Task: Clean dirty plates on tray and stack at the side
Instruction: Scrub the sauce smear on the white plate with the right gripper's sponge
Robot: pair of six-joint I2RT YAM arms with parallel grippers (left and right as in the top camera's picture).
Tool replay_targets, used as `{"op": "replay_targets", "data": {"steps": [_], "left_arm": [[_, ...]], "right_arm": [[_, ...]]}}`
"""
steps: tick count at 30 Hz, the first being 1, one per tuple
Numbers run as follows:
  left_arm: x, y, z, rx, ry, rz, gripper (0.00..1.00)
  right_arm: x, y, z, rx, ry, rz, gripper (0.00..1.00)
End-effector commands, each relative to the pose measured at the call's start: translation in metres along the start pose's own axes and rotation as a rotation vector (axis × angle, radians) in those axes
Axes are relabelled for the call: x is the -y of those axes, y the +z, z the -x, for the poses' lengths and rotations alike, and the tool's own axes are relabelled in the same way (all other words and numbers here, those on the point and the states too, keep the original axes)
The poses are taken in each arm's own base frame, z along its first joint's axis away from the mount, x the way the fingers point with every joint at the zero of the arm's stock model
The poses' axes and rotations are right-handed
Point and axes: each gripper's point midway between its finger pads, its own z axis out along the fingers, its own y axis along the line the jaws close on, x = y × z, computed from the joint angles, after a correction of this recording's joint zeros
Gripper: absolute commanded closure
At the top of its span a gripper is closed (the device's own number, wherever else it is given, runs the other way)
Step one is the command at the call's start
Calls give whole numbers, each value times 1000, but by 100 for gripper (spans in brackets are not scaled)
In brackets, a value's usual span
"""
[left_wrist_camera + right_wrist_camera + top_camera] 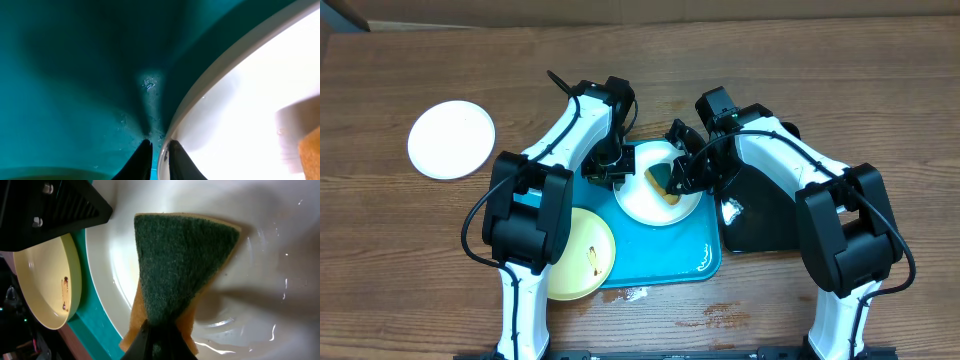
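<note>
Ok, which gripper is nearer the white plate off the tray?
Left. Left gripper is at the tray plate's rim on the lone plate's side; right gripper, with the sponge, is beyond.

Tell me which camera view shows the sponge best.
The right wrist view: the sponge fills the frame, green side showing, pinched in the jaws of the right gripper. Overhead shows it small, partly hidden; left wrist shows only a tan corner.

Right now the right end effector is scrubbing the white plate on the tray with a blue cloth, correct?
No cloth: the right end effector holds a green-and-yellow sponge on the white plate on the tray, as the right wrist view shows.
</note>
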Motion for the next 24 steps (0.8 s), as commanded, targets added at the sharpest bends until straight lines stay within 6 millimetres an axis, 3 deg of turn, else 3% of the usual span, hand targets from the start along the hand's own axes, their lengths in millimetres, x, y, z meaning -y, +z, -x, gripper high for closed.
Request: {"op": "replay_targets", "data": {"steps": [1, 4, 8, 11, 17, 24], "left_arm": [[-1, 9, -3, -28, 5, 6, 84], [1, 9, -3, -27, 7, 1, 83], [3, 10, -1, -20, 12, 0, 95], [3, 11, -1, -16, 14, -1, 96], [3, 11, 0, -13, 37, -2, 96], [3, 11, 0, -13, 37, -2, 96]], "right_arm": [[6, -7, 9, 25, 11, -65, 96], [18, -5, 5, 16, 43, -127, 96], [37, -1, -1, 11, 81, -212, 96], [55, 2, -1, 24, 115, -293, 96], [79, -4, 16, 101, 139, -420, 96], [80, -7, 36, 186, 131, -428, 96]]}}
